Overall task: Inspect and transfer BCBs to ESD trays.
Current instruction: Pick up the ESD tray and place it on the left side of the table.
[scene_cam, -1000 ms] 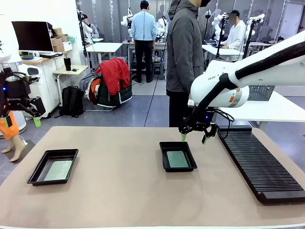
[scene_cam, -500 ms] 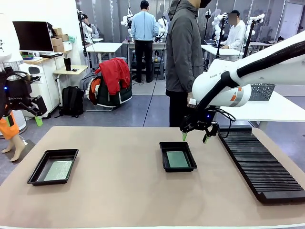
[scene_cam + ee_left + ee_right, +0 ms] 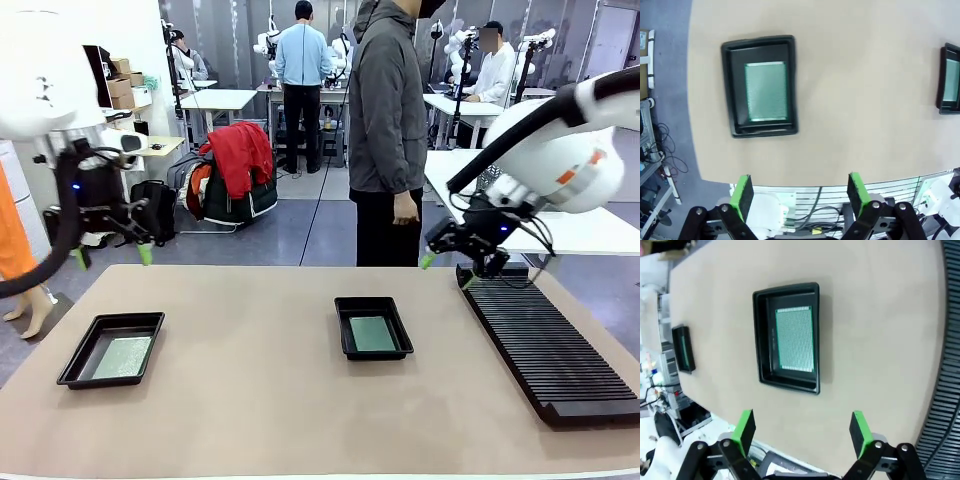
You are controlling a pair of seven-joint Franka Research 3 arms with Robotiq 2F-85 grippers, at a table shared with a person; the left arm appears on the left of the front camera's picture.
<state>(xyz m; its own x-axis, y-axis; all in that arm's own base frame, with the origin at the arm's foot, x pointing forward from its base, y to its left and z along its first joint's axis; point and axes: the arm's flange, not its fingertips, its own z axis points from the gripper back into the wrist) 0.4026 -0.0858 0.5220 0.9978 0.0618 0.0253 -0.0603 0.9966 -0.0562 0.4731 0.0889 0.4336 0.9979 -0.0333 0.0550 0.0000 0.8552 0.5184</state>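
Beige tabletop is stretching across the room's foreground (image 3: 250, 400), with a person in a grey jacket (image 3: 387, 100) standing at its far edge and other benches and people lying behind; the person's head is being cut off by the top of the front view.

Left gripper (image 3: 112, 256) is hanging above the table's far left corner, its jaws standing wide apart and holding nothing; its arm is running out of the picture at the left. Below and a little nearer than it, the left ESD tray (image 3: 112, 349) is sitting flat with a BCB (image 3: 123, 357) lying in it; in the left wrist view this tray (image 3: 760, 86) is lying ahead of the green fingertips (image 3: 744, 192), and its board (image 3: 766, 91) is running its long axis away from the gripper, along the tray's length.

Right gripper (image 3: 445, 269) is hovering by the far end of the long ribbed rack (image 3: 545, 345), also spread fully and empty; the middle ESD tray (image 3: 372, 327) is resting below and to its left, apart from it. In the right wrist view the tray (image 3: 787, 337) is lying ahead between the pads (image 3: 746, 427), its BCB (image 3: 795, 339) pointing lengthwise away from them; the grid detail is too fine to read, and the rack (image 3: 942, 390) is being cropped at the edge.
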